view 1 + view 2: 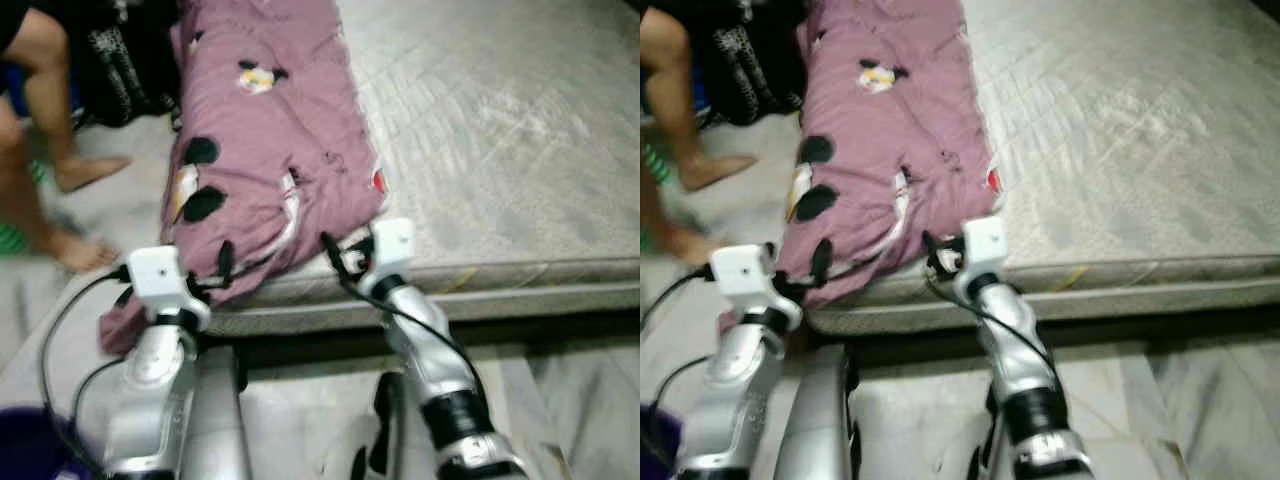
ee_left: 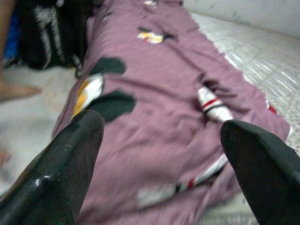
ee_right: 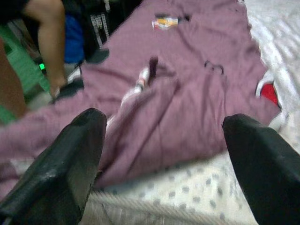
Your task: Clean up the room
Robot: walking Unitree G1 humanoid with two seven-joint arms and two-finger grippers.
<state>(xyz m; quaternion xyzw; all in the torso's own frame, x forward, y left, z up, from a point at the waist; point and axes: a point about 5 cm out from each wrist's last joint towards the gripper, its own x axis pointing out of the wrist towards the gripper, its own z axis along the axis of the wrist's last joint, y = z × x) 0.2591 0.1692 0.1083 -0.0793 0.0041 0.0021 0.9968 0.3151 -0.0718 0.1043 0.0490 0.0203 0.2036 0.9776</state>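
A mauve blanket (image 1: 262, 140) with black and white cartoon prints lies along the left side of a bare grey mattress (image 1: 500, 130); its near end hangs over the mattress corner toward the floor. My left gripper (image 1: 222, 266) is open just short of the hanging near edge, and the left wrist view has the blanket (image 2: 159, 117) between its fingers (image 2: 61, 168). At the mattress's front edge my right gripper (image 1: 338, 256) is open beside the blanket's near right corner, with the fabric (image 3: 178, 108) ahead of its fingertips (image 3: 70, 164).
A person's bare legs and feet (image 1: 60, 170) stand on the floor to the left of the bed. Dark bags (image 1: 120, 60) sit behind them. The mattress front edge (image 1: 520, 290) runs across; pale tiled floor (image 1: 300, 420) lies below it. A purple object (image 1: 25, 445) sits at the lower left.
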